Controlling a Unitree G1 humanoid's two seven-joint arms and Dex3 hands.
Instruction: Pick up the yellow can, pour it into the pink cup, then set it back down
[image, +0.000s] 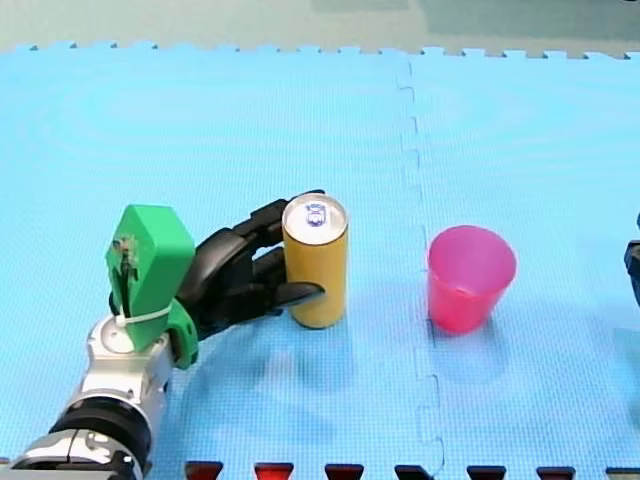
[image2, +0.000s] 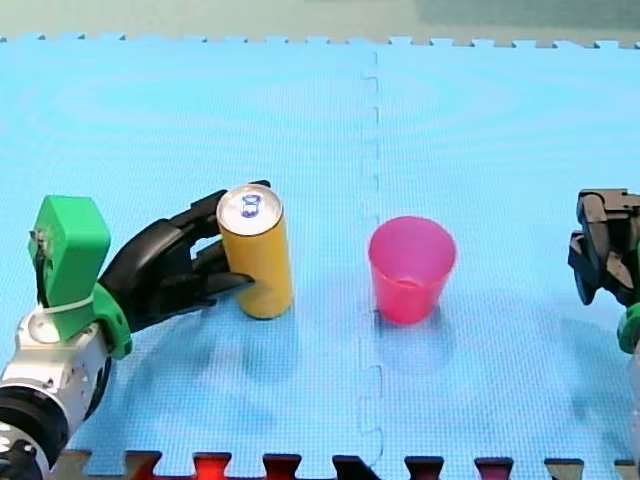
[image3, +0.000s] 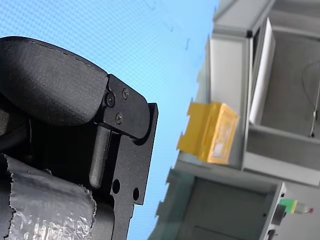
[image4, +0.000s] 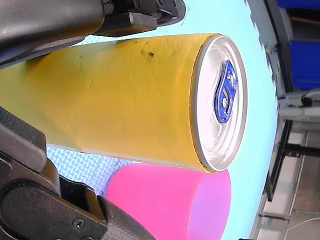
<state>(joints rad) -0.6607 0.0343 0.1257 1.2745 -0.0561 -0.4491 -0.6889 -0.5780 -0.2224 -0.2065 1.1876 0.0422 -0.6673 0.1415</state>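
Standing upright on the blue foam mat (image: 200, 120), the yellow can (image: 316, 265) is not yet being clasped by the left hand (image: 235, 275), which is reaching in from the can's left. Its fingers (image: 268, 215) are curling round the back of the can near the top, while the thumb (image: 302, 292) is reaching across the lower front. The base is looking as if it is resting on the mat, so I am judging the lift as not yet begun.

Several things are threatening to go wrong. With the pressure set to fall high behind and low in front, the tall, narrow can is risking a tilt or twist as it rises. Its smooth wall is also inviting a slip. The pink cup (image: 468, 280), standing near the can's right and apart from it, is looking light enough to be knocked over by a careless swing.

The can's silver lid is showing a blue tab (image4: 226, 92) lying flat; whether it is opened, and what it is holding, I cannot tell. The cup is sitting mouth up and appearing empty.

The right hand (image2: 605, 245) is hanging well to the can's right, beyond the cup, holding nothing; whether it is open or closed I cannot tell.
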